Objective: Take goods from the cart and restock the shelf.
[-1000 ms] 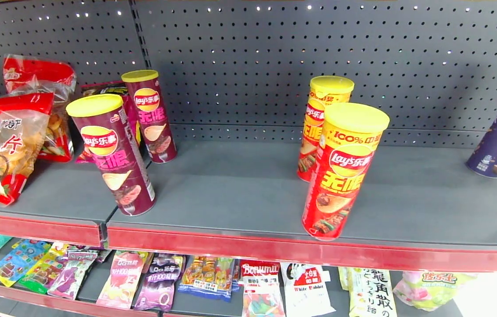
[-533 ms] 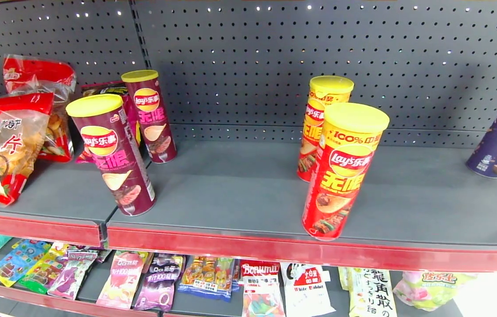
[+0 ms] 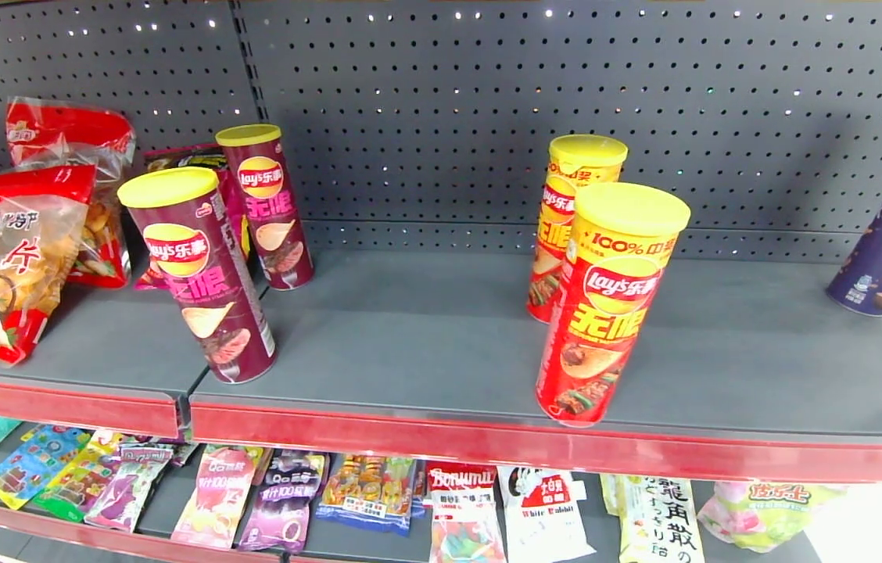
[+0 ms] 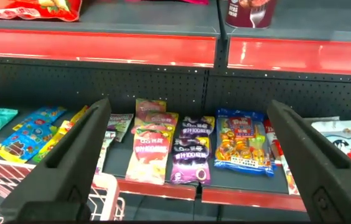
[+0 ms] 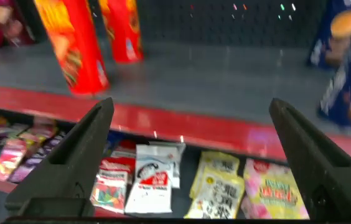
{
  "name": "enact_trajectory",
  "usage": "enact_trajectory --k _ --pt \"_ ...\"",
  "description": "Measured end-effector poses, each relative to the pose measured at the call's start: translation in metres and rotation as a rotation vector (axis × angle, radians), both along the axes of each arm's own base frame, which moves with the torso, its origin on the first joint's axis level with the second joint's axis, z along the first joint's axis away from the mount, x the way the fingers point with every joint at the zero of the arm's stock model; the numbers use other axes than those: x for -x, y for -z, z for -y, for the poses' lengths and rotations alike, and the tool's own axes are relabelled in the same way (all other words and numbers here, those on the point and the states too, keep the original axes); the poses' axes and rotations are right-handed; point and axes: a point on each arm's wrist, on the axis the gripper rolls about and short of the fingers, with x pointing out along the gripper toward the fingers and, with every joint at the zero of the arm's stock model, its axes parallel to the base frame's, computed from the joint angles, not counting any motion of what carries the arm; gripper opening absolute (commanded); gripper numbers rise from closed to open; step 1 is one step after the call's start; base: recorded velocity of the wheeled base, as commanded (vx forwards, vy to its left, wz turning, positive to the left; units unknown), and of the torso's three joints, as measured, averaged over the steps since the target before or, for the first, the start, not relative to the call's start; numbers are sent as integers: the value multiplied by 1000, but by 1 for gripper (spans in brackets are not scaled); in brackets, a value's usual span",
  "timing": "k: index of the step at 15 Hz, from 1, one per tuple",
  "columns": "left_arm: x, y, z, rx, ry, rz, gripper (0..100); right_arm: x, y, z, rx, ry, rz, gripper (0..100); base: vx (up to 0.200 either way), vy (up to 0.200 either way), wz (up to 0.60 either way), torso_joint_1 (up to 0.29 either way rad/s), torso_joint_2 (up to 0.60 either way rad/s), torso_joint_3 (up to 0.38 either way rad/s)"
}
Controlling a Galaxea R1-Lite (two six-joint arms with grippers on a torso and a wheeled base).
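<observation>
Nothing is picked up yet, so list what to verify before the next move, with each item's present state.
1. Left gripper has its fingers apart and holds nothing: ok.
2. Right gripper has its fingers apart and holds nothing: ok.
3. Bare stretch of upper shelf between the front maroon chip can and the front red chip can: ok.
4. The front red chip can stands on its base, close to the shelf's front edge: ok.
5. Goods in the cart: cannot tell; its corner gives no look inside.
</observation>
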Motion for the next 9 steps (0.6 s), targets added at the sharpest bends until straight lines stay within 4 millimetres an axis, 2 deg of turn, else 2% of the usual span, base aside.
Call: enact_trajectory --k 2,4,6,9 --pt "0 0 0 0 0 0 100 -22 -39 -1 49 -28 -41 100 0 0 0 0 0 0" --pt "0 0 0 1 0 -1 100 -51 -61 -2 100 -65 -103 100 0 0 0 0 0 0" --pt "0 0 0 1 0 -1 100 -84 -66 -7 135 -133 -200 100 0 0 0 0 0 0" --pt "0 0 0 1 0 0 100 -132 -60 -19 173 -213 -363 100 0 0 0 0 0 0"
